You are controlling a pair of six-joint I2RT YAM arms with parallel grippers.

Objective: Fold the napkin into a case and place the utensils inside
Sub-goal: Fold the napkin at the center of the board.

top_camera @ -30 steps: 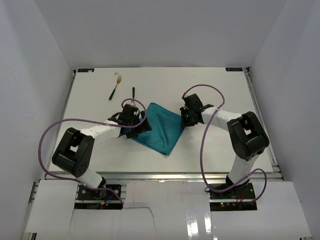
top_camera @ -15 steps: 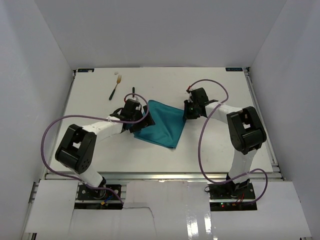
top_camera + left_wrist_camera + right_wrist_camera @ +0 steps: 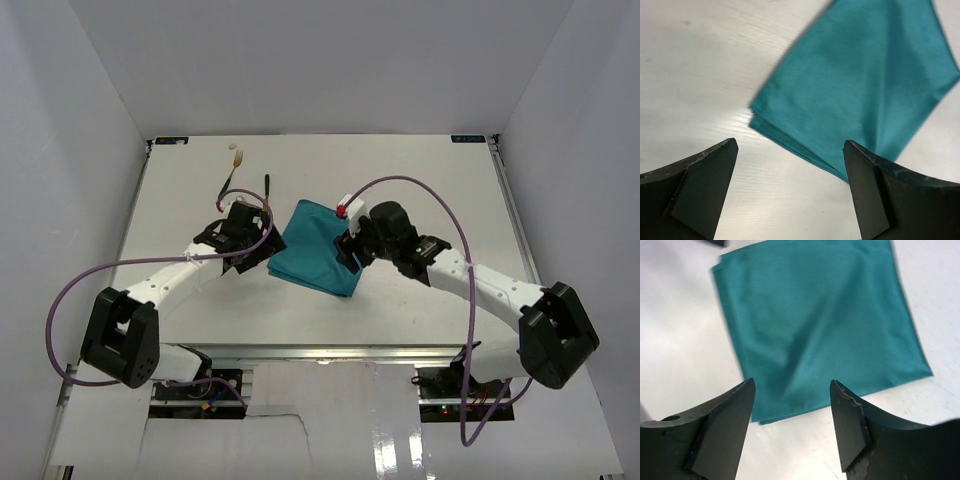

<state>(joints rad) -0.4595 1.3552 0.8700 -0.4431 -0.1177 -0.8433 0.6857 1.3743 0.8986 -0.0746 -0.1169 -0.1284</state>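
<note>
Teal cloth lies folded near the middle of the white counter (image 3: 420, 170): the napkin (image 3: 315, 250) is a flat, roughly square packet turned at a slant, with one corner pointing toward the far edge and another toward the near edge. In the left wrist view the napkin (image 3: 860, 85) shows stacked layers along its nearest corner, and soft creases run across its top. In the right wrist view the napkin (image 3: 820, 325) fills most of the picture, its surface lightly rippled and its edges fairly straight.

The left gripper (image 3: 258, 245) sits just beside the napkin's left side. Its own camera shows the left gripper (image 3: 790, 145) with fingers spread wide and nothing between them but bare counter and the layered corner of the cloth just ahead. The right gripper (image 3: 350, 250) hangs over the napkin's right side. Seen from its wrist, the right gripper (image 3: 792, 384) also has its fingers parted and holds nothing, with the cloth's near edge lying under the gap; whether the tips touch the cloth I cannot tell.

Both utensils rest well apart from the napkin, toward the far left corner of the counter. The fork (image 3: 230, 172) lies at a slant, pale head toward the far edge. The knife (image 3: 267, 188) lies right of it, close to the left arm's wrist, only its dark handle plain to see
</note>
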